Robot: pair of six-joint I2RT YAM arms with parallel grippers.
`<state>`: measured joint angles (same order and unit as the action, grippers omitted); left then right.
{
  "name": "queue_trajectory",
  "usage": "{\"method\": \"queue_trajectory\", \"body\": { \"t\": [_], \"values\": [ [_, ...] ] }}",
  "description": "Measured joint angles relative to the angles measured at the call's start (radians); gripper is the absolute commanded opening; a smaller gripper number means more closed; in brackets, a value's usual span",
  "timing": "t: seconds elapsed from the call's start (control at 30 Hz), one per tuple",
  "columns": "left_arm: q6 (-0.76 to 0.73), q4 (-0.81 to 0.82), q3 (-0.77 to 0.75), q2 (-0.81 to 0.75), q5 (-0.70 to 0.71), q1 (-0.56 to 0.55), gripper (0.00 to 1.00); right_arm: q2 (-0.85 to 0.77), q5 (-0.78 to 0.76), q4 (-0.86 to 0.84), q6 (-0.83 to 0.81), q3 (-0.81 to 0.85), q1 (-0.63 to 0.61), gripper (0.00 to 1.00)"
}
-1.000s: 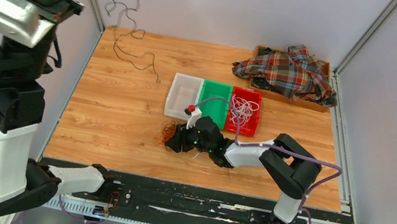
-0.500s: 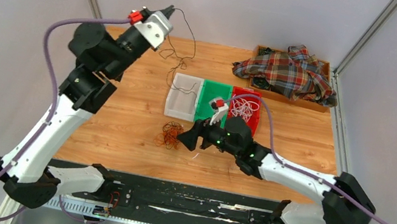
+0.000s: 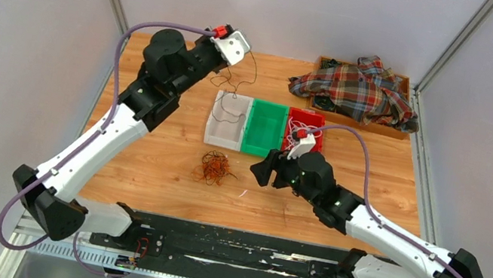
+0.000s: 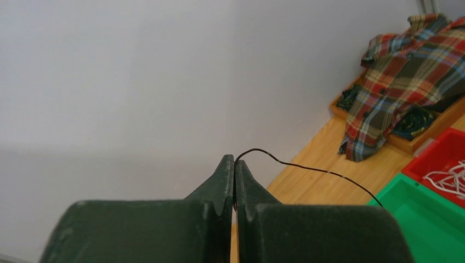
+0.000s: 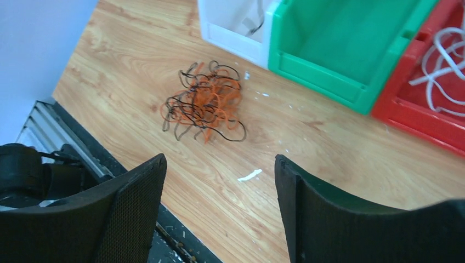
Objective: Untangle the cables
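One black cable (image 4: 307, 169) is out of the knot. The left tool (image 4: 234, 170) is clamped on its upper end, pads pressed together, and holds it high, so that the slack hangs down. In the top view its lower end trails into the white bin (image 3: 222, 141). My reading is that this height lets the strand be fed into that bin rather than dragged over the rim.

The rest of the cables, a tangle (image 5: 205, 104) of orange and black, lie loose on the tabletop (image 3: 149, 152), at about 7 o'clock from the white bin and apart from it. At 3 o'clock from the tangle the right tool (image 5: 220, 161) hovers with its fingers wide apart and nothing between them. It looks ready for the next pick.

The three bins touch side by side, which suggests sorting by colour:
- The white bin has thin dark wire in it.
- The green bin (image 3: 265, 127), in the middle, shows only a bare floor.
- The red bin (image 3: 320, 121) holds a heap of white cables (image 5: 438, 71).

A small white scrap (image 5: 249, 175) lies on the wood near the right tool. At 2 o'clock, in the far corner, a plaid shirt (image 3: 359, 90) is bunched over a wooden tray (image 3: 375, 128). What lies under the shirt I cannot tell.
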<state>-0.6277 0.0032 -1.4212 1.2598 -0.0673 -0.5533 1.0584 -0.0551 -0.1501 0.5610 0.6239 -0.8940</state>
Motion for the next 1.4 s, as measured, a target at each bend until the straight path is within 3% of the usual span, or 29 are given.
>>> {"method": "queue_trajectory", "body": {
  "t": [0.73,1.4],
  "values": [
    [-0.196,0.044,0.06,0.106,0.185,0.0,0.0,-0.116,-0.107,0.127,0.019,-0.046,0.013,0.7],
    [-0.21,0.054,0.053,0.063,0.291,0.0,0.01,-0.116,-0.114,0.133,0.035,-0.066,0.015,0.68]
  ]
}}
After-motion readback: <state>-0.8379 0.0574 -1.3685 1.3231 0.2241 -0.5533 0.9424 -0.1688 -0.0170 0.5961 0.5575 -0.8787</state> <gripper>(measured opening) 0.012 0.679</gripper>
